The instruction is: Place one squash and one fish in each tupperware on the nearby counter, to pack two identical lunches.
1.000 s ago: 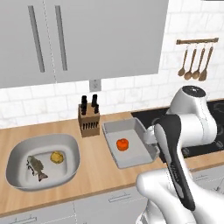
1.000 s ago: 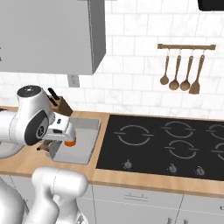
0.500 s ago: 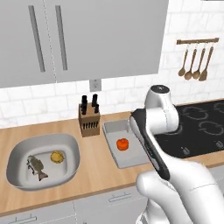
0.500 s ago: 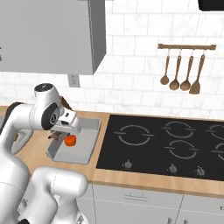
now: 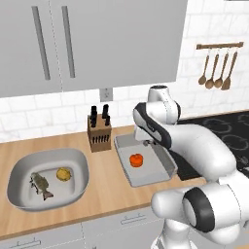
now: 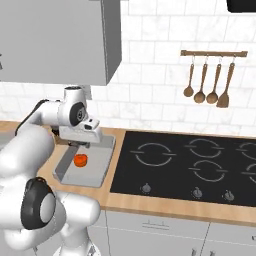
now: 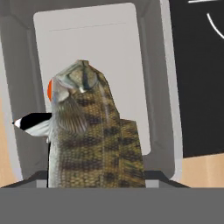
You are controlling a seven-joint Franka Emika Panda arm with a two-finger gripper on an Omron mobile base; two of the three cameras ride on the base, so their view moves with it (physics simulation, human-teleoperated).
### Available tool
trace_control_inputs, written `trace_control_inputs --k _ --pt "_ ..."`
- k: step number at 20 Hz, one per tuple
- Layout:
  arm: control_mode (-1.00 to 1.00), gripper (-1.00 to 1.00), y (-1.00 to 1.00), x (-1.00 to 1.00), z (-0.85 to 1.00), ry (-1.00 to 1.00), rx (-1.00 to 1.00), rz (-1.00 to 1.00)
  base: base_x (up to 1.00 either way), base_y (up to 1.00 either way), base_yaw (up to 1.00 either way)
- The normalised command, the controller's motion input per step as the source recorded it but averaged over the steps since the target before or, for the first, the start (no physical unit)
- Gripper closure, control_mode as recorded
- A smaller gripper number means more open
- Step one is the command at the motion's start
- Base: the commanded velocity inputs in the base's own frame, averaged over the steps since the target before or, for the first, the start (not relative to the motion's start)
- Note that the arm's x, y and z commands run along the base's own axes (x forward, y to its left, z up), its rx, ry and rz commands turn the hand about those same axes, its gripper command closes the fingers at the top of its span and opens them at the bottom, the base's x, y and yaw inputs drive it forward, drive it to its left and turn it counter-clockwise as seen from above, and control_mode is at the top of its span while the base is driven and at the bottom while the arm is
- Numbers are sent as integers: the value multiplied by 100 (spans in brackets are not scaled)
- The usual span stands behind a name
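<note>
Gripper (image 7: 94,183): jaws closed on a fish (image 7: 89,135), held above the rectangular tray (image 5: 160,172) | Orange-red squash (image 5: 136,160): lying in that tray | Rounded basin (image 5: 78,160): holds second fish (image 5: 40,185) beside yellow squash (image 5: 63,174), apart.

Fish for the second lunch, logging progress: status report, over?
Gripper shut on fish, above rectangular tray. Orange-red squash already in tray. Round tupperware holds other fish and yellow squash. Nothing in the way.
</note>
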Motion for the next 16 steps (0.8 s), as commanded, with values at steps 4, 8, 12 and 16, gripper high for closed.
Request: trace_control_inputs --k 4,8,12,16 --pt "-100 100 0 32 -87 1 -7 0 0 0 0" --pt "-100 100 0 72 -98 0 -5 1 0 0 0" --pt "-100 100 0 60 -48 -3 0 4 0 0 0" --pt "-100 100 -1 55 -18 -3 0 8 0 0 0"
